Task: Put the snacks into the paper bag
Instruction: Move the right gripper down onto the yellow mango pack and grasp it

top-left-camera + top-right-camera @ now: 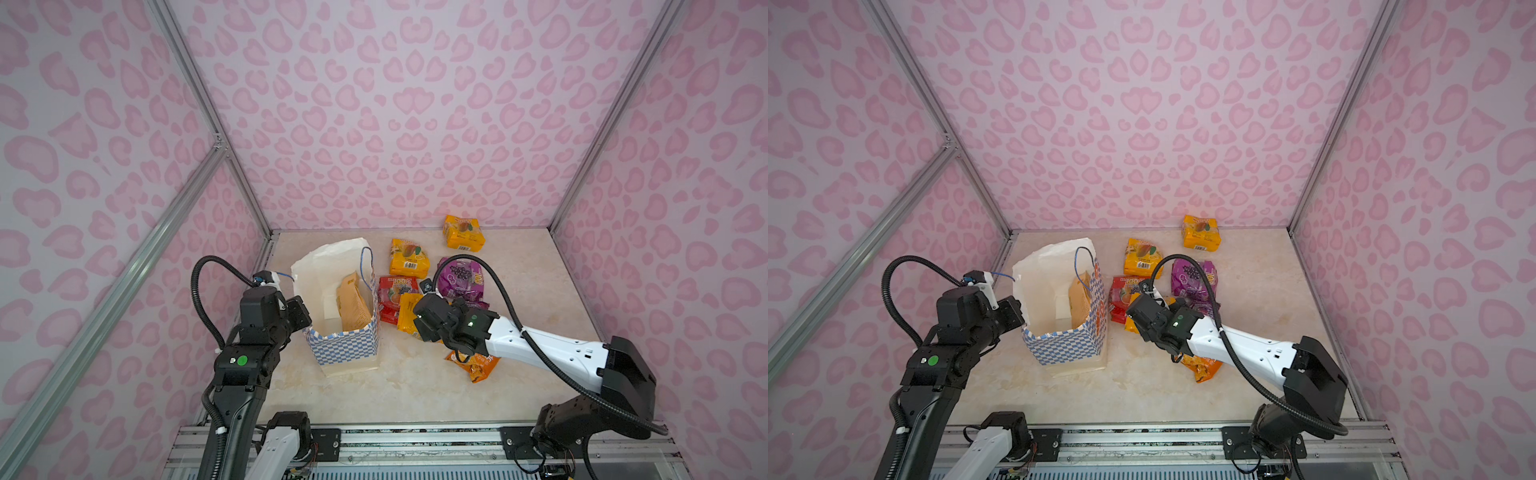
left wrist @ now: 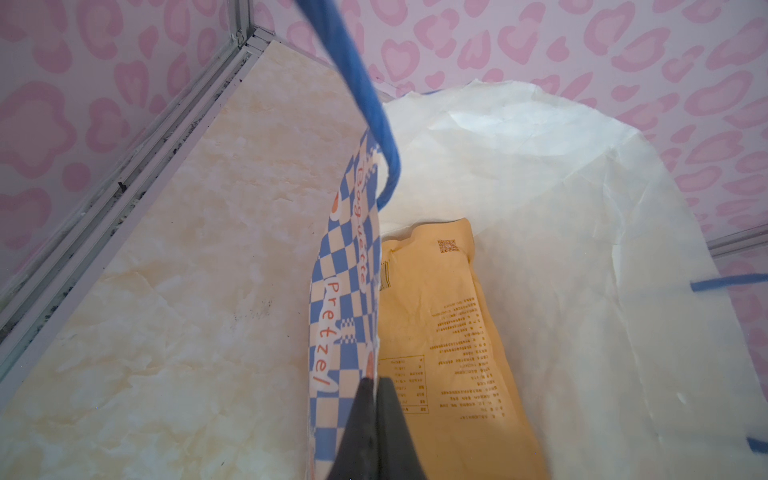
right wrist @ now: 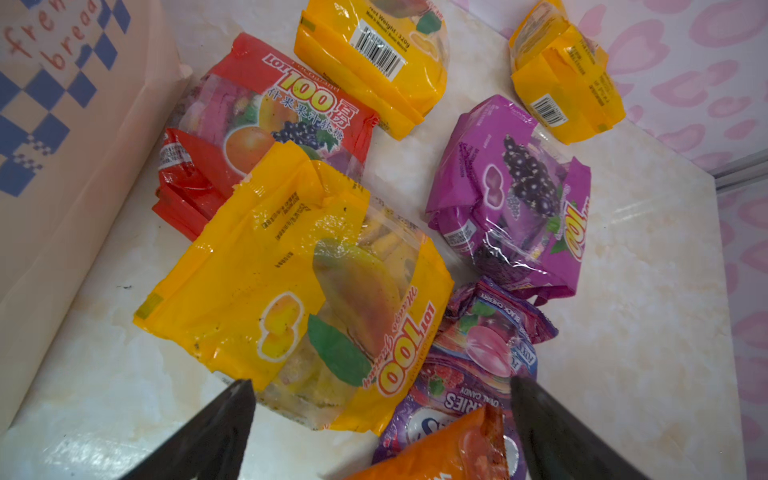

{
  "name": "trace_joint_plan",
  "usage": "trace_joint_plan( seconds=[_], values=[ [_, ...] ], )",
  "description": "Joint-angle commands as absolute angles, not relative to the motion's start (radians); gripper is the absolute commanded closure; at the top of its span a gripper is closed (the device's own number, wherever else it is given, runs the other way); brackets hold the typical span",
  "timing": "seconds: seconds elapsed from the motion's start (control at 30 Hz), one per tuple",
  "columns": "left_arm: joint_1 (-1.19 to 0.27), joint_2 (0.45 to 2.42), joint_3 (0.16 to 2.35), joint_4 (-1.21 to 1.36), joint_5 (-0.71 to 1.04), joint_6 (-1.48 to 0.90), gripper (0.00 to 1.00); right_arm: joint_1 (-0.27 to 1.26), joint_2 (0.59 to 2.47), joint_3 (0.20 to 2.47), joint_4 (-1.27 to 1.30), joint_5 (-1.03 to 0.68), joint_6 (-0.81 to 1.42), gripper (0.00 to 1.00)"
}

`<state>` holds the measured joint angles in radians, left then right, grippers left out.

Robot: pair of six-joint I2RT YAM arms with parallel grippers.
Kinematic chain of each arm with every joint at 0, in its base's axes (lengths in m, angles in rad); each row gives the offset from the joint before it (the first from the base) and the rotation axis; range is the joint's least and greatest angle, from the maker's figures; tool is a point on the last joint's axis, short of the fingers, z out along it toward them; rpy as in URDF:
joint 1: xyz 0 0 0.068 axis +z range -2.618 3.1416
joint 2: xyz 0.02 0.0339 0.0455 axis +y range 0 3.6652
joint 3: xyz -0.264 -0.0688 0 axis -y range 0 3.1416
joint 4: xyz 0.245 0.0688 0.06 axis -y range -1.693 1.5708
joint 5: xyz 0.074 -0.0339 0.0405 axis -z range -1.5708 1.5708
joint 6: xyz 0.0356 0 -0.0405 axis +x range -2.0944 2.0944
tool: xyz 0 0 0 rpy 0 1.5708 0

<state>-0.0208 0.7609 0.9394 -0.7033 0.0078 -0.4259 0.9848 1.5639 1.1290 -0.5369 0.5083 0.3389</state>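
Right wrist view: right gripper [image 3: 380, 382] spread over yellow mango pouch [image 3: 270, 282], left gripper [image 2: 376, 380] pinching paper bag [image 2: 345, 291] wall; pick step, next needs descent and closing on it.

Eight snacks [image 1: 409, 257], one paper bag [image 1: 345, 349]

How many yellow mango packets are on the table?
3: far packet by the back wall; middle packet behind the red packet; near packet overlapping the red one. The arm may hide others.

Paper bag [image 1: 345, 349] cream w/ blue-wht checks; pouch [image 1: 353, 307] tan; walls [image 1: 415, 124] pink-spotted.
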Motion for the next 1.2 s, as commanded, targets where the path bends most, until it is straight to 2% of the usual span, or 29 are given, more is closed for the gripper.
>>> trace_joint_plan(
  seconds=[0.0, 0.47, 0.73, 0.97, 1.17],
  values=[
    [-0.021, 0.764, 0.936, -0.687, -0.019, -0.424, 0.97, 1.019, 1.636, 1.142, -0.527, 0.561, 0.328, 0.02],
    [-0.021, 0.771, 0.933, -0.688, -0.035, -0.425, 0.97, 1.043, 1.844, 1.241, -0.467, 0.512, 0.257, 0.02],
    [-0.02, 0.779, 0.932, -0.689, -0.034, -0.425, 0.97, 1.079, 1.822, 1.236, -0.377, 0.411, 0.228, 0.02],
    [-0.02, 0.782, 0.933, -0.689, -0.032, -0.424, 0.97, 1.056, 1.92, 1.304, -0.468, 0.538, 0.273, 0.02],
    [-0.02, 0.784, 0.931, -0.688, -0.034, -0.423, 0.97, 1.05, 1.959, 1.291, -0.406, 0.518, 0.261, 0.02]
  ],
)
